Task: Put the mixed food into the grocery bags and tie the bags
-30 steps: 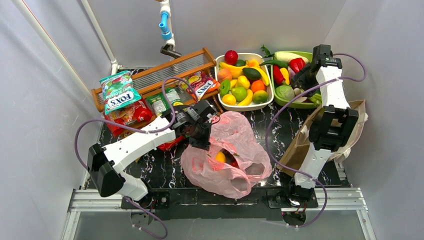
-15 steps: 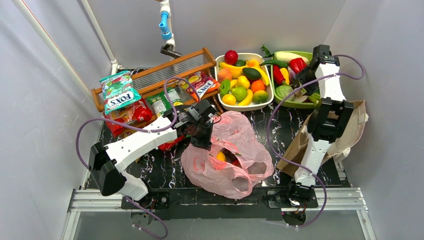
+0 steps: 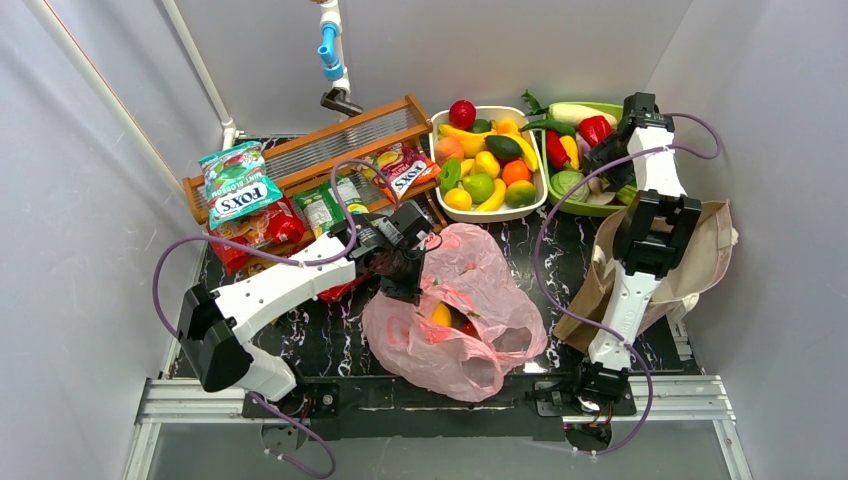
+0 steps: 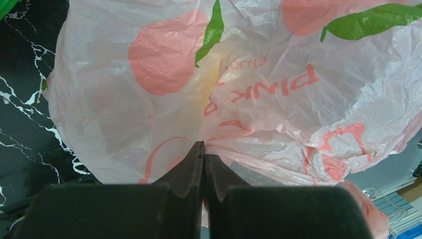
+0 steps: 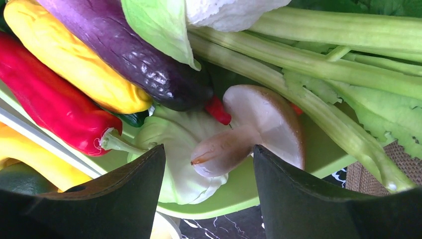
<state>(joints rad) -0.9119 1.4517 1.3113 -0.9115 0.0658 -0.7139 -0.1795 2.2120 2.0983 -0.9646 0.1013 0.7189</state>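
**Pale booth, dark marble desk**

Three plain, pale grey walls closed in the scene: a left wall (image 3: pixel 80 250), a back wall (image 3: pixel 500 50) and a right wall (image 3: pixel 780 150). Between them lay a desk (image 3: pixel 330 340) with a black, white-veined marble top, edged at the near side by an aluminium rail (image 3: pixel 200 395). A thin white pipe (image 3: pixel 195 65) ran down the back-left corner. A second pipe with a blue fitting (image 3: pixel 330 45) hung before the back wall. The light was soft and even, with faint shadows.

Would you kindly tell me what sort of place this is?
Probably a robot test booth staged as a grocery-packing counter: plain white walls close in a marbled table, two arms are bolted to a metal rail, and toy produce fills a white basket and green tray.
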